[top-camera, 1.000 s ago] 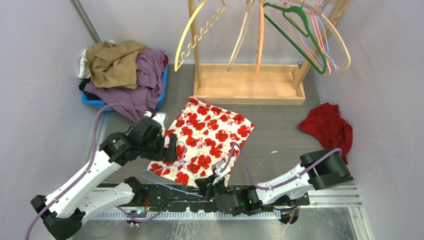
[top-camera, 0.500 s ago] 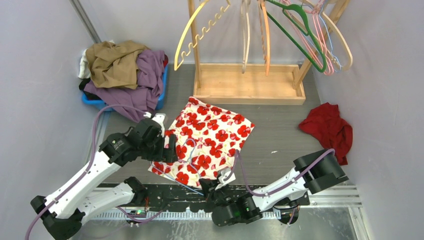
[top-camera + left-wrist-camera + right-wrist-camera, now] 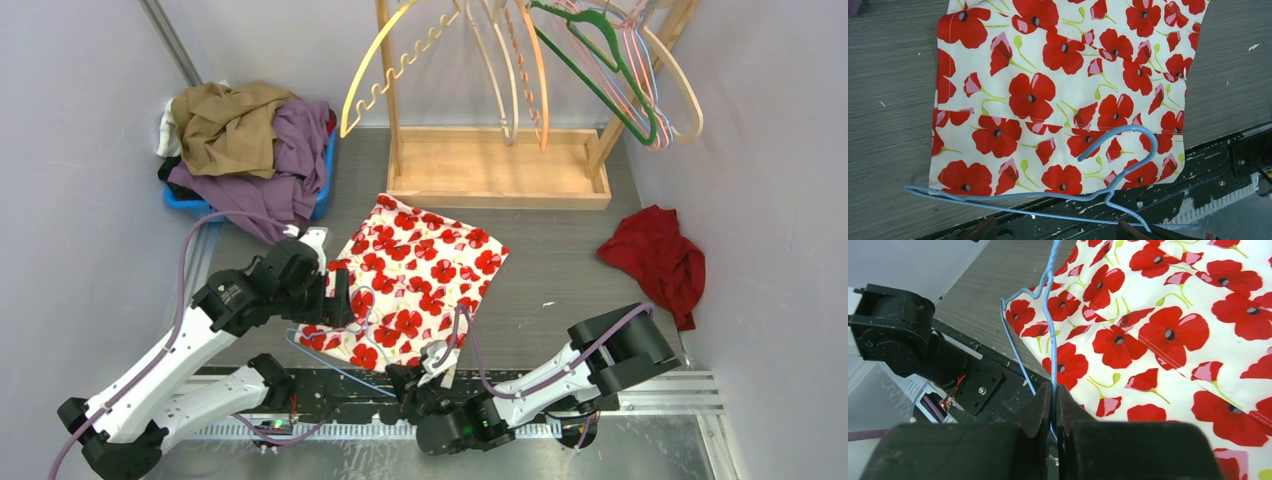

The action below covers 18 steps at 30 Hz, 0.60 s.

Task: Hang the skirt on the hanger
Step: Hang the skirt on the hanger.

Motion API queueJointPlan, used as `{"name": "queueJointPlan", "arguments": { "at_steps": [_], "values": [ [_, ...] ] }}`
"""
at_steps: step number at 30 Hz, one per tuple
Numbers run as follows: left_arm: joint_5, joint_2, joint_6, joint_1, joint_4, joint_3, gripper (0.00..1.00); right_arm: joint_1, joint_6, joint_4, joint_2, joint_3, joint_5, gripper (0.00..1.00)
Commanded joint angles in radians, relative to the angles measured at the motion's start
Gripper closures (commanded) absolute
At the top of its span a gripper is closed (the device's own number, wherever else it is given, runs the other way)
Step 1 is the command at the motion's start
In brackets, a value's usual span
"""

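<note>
The right tool (image 3: 1054, 390) is pressed together on the thin blue wire hanger (image 3: 1053, 355), low in the middle of the top view. Over the last second its arm has drawn back toward the bottom edge, swinging the hanger a little across the skirt's near edge and back. The hook still lies on top of the cloth, not inside it. The left tool (image 3: 335, 300) stands spread over the skirt's left edge, grasping nothing, and has barely narrowed.

My reading is that this is still lining up. The hanger sits at the near hem or waistband, and no cloth is over a shoulder of the wire yet.

The skirt (image 3: 425, 265) lies flat on the desk (image 3: 560, 270), centre of the top view. It is white with red poppies, with a stitched seam across near the lower edge, and looks thin and limp enough to bunch if the wire is pushed under it
</note>
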Motion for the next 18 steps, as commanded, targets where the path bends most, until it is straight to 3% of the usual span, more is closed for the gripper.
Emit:
{"name": "queueJointPlan", "arguments": {
  "at_steps": [1,7,15,18],
  "values": [
    [0.008,-0.02,-0.009,0.002,0.007,0.001,0.16,0.005,-0.004,0.052,0.006,0.041,0.004,0.99],
    [0.011,-0.022,-0.012,0.003,0.011,-0.004,0.16,0.006,0.05,-0.035,0.028,0.076,0.028,0.99],
    [0.019,-0.018,-0.013,0.003,0.032,-0.014,0.16,0.007,0.485,-0.687,0.022,0.222,0.187,0.99],
    [0.026,-0.008,-0.013,0.003,0.047,-0.016,0.16,0.007,0.596,-0.799,0.026,0.237,0.208,0.99]
  ]
}}
